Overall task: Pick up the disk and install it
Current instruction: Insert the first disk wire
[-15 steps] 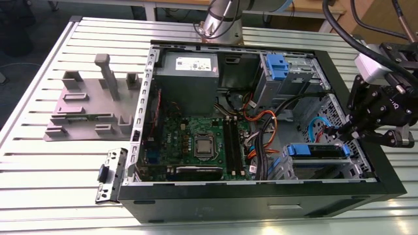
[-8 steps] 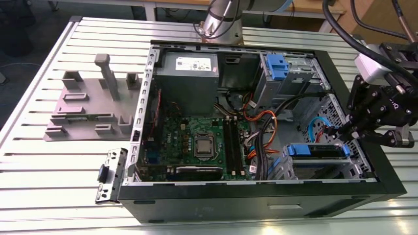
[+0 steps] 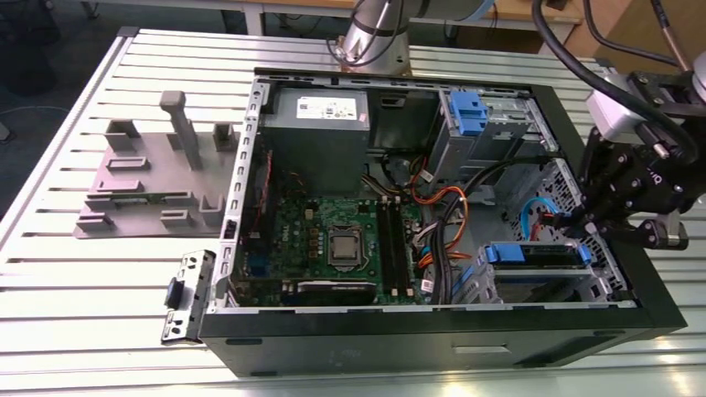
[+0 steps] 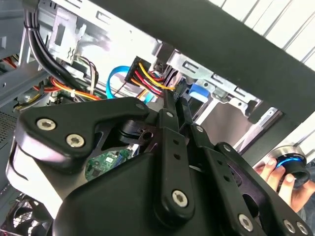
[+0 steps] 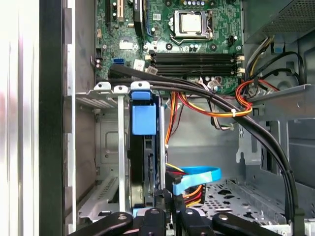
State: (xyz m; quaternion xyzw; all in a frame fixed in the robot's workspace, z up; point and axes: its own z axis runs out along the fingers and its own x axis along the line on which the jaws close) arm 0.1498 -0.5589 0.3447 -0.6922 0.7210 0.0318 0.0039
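Above bay'd disk [image 5: 144, 147]: gripper [image 5: 170, 209], closed.

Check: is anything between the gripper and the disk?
A dark cable connector is at the fingertips, next to the disk. The gripper is right at the disk, which stands in the drive cage; the blue cable runs beside them, not between.

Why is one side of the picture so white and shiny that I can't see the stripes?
In the first wrist view, light washes out the ribbed table beside the black case wall. In the second wrist view, bright glare whitens the metal case floor, while the close-up gripper looks dark. The exterior view is evenly lit, with soft reflections on the table.
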